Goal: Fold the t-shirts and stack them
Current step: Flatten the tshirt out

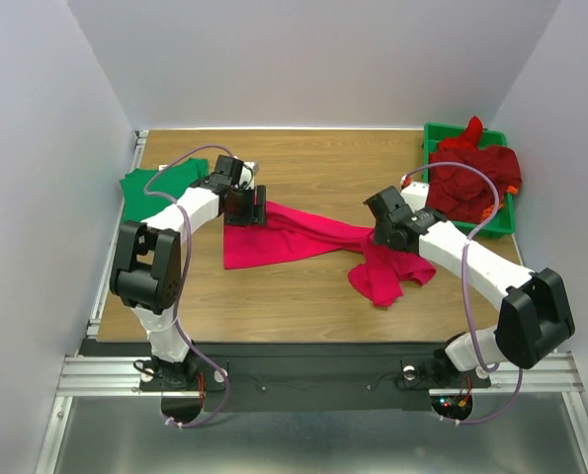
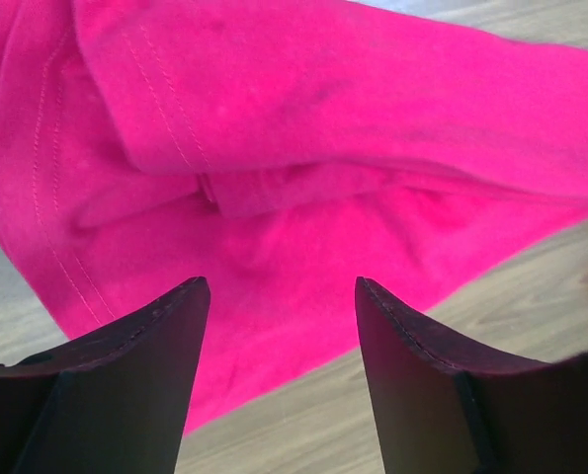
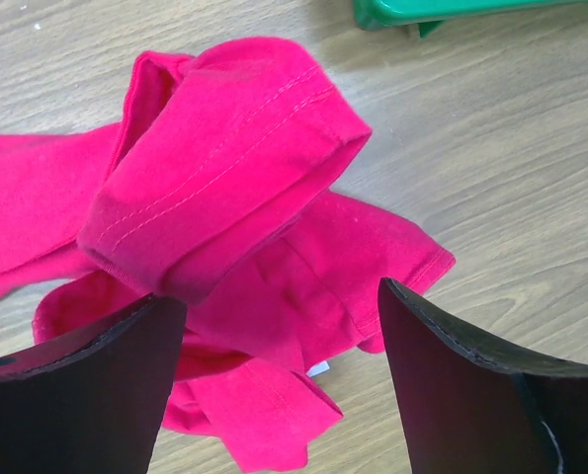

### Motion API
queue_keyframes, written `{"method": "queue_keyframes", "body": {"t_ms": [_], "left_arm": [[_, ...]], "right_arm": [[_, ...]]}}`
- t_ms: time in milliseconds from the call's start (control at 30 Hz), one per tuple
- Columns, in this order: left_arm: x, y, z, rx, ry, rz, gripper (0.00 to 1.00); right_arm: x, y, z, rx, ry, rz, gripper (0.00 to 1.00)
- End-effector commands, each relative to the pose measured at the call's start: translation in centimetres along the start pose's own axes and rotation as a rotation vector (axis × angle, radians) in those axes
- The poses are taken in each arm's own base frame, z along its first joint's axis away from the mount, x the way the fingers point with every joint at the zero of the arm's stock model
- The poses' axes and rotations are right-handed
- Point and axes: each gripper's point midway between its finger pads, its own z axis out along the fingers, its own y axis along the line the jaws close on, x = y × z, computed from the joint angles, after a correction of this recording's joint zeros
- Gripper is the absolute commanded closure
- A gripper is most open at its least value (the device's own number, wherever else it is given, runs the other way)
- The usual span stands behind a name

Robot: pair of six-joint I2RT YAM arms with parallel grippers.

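A bright pink-red t-shirt (image 1: 294, 237) lies crumpled and stretched across the middle of the wooden table. My left gripper (image 1: 245, 209) is open just above its left end; the cloth (image 2: 303, 158) lies below the spread fingers, not gripped. My right gripper (image 1: 384, 229) is open over the bunched right end (image 3: 234, 197), with nothing between the jaws. A green t-shirt (image 1: 155, 188) lies flat at the far left, partly hidden by the left arm. Dark red and orange shirts (image 1: 471, 178) are heaped in the tray at the right.
The green plastic tray (image 1: 434, 133) stands at the back right corner; its edge shows in the right wrist view (image 3: 452, 10). White walls close in the table on three sides. Bare wood lies in front of the pink-red shirt.
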Motion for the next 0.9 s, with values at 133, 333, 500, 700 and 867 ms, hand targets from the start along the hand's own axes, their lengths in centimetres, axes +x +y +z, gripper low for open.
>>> {"method": "queue_keyframes", "body": {"t_ms": [133,333,500,700,867], "left_arm": [[-3.2,1.4,1.4,-0.090,-0.077,0.012,0.31],[-3.3,0.9,3.0,-0.074,-0.070,0.029,0.34],[-3.3,0.7,3.9,-0.058,-0.068,0.022,0.38],[-2.9,0.4,4.3,-0.049,-0.052,0.029,0.42],[-2.9,-0.3,4.7,-0.021,-0.050,0.034,0.47]], "right_arm": [[-3.6,0.8,-1.3,-0.069,-0.064,0.134,0.17],[-3.3,0.6,-1.6,-0.080,-0.061,0.162,0.17],[-3.3,0.4,-1.8,-0.086,-0.061,0.169,0.17],[-3.1,0.3,-1.7,-0.087,-0.055,0.173,0.17],[-3.0,0.4,-1.6,-0.088,-0.053,0.175,0.16]]}}
